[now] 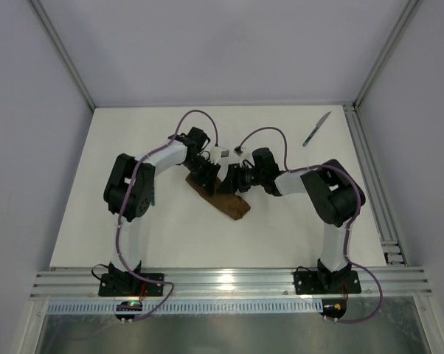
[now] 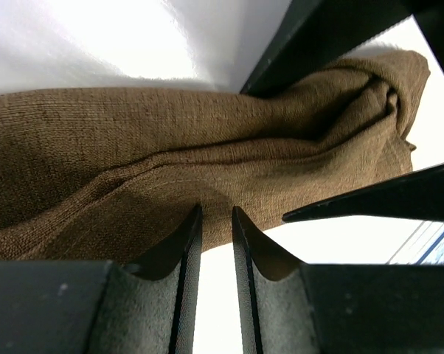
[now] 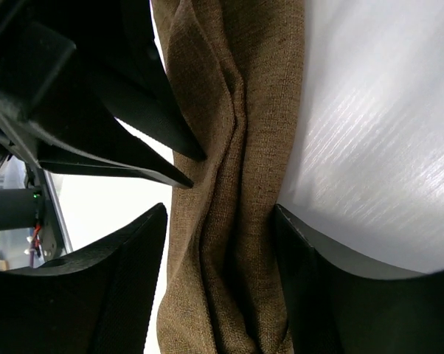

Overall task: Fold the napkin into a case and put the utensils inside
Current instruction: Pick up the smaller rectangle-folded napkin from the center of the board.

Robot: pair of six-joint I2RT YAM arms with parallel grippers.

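Top external shows both arms bent inward so that their wrists meet over the napkin (image 1: 226, 203), which lies folded into a narrow dark brown oblong near the middle of the white counter (image 1: 281, 236), running diagonally from upper left to lower right. The left end effector (image 1: 207, 175) sits at the cloth's upper left part and the right end effector (image 1: 234, 177) just beside it, toward the middle of the cloth. The knife (image 1: 316, 129) lies well apart on the far right of the counter, its blade pointing away from the arms. I cannot see a fork in any view.

In the left wrist view, the left fingers (image 2: 184, 254) stand close together with only a slim strip of bright counter showing between them. Their tips reach the near edge of the rumpled cloth, but I cannot tell whether they pinch a layer of it.

In the right wrist view, the right fingers (image 3: 126, 280) stand wide apart and straddle the bunched cloth, one on each long side, right at its edges. The left arm's dark pointed fingers come in from the left and touch the same fold.
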